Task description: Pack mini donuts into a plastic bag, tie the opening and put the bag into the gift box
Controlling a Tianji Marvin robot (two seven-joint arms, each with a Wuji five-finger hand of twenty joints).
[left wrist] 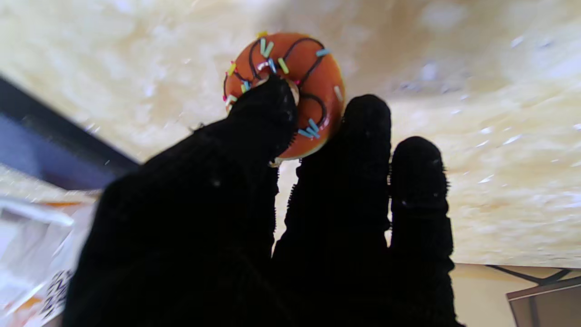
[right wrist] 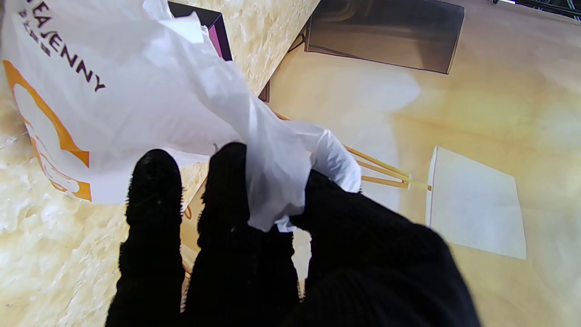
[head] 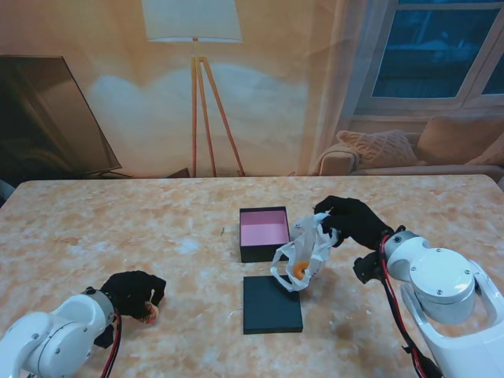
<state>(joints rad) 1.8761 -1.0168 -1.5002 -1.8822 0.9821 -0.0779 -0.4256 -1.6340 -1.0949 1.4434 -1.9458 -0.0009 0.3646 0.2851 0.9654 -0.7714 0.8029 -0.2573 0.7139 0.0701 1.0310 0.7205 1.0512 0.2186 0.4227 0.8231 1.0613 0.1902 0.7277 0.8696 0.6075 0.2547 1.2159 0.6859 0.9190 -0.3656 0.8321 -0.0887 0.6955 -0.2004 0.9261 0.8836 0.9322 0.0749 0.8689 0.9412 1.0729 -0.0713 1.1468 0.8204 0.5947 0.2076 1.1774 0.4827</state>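
My left hand (head: 132,293), in a black glove, moves just above the table near me at the left, fingers closed on an orange mini donut (left wrist: 290,86) with dark icing lines and coloured sprinkles; the donut (head: 150,316) peeks out beside the fingers. My right hand (head: 353,221) holds up the top of a white plastic bag (head: 303,252) with orange print. The bag (right wrist: 150,95) is pinched between thumb and fingers and hangs beside the gift box. An orange shape shows through the bag's lower part. The open black gift box (head: 264,233) has a pink inside.
The black box lid (head: 272,304) lies flat on the marble table (head: 189,236), nearer to me than the box. A floor lamp (head: 194,47), a sofa (head: 409,153) and a dark screen stand beyond the table's far edge.
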